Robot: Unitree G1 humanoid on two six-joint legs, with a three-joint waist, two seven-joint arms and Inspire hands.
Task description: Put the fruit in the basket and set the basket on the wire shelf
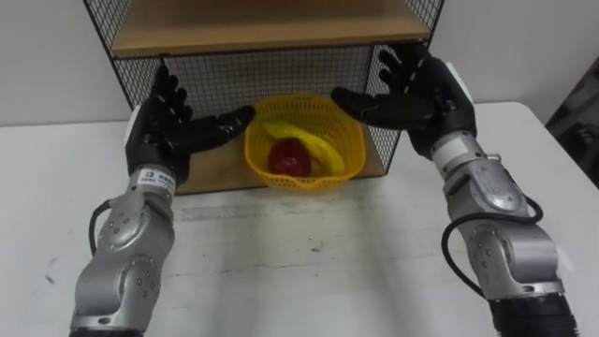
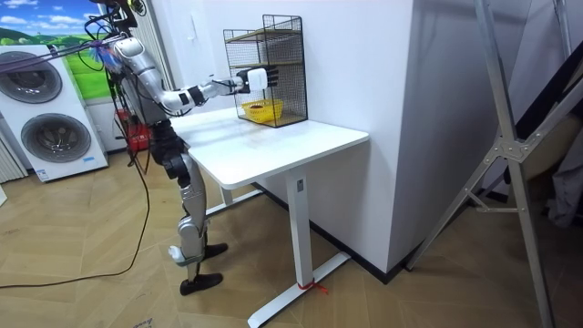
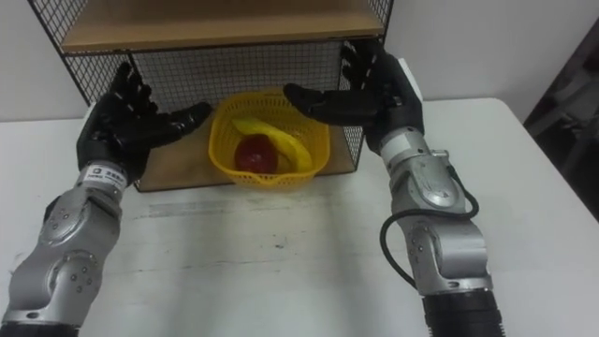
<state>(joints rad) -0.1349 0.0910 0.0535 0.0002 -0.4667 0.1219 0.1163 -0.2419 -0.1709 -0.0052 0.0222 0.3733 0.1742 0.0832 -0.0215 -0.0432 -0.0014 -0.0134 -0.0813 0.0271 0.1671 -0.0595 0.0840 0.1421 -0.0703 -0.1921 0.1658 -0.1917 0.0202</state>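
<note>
At the far edge of the white tabletop [image 1: 309, 267], the robot's left hand [image 1: 168, 126] and right hand [image 1: 421, 94] hover spread-fingered either side of the yellow basket [image 1: 351, 140], clear of it. The basket, holding a banana [image 1: 301, 140] and a red apple [image 1: 290, 157], sits at the front edge of the wire shelf's [image 1: 215, 80] bottom board. The task looks essentially done, with only drawing the arms back left.

place: home-like laundry rm | seen: stacked washers [image 2: 55, 137], wood floor [image 2: 410, 296], white desk [image 2: 291, 146]

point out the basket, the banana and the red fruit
basket [image 1: 290, 181], left eye view, front wall
banana [image 1: 318, 150], left eye view, middle of its curve
red fruit [image 1: 290, 156], left eye view, its top face
</note>
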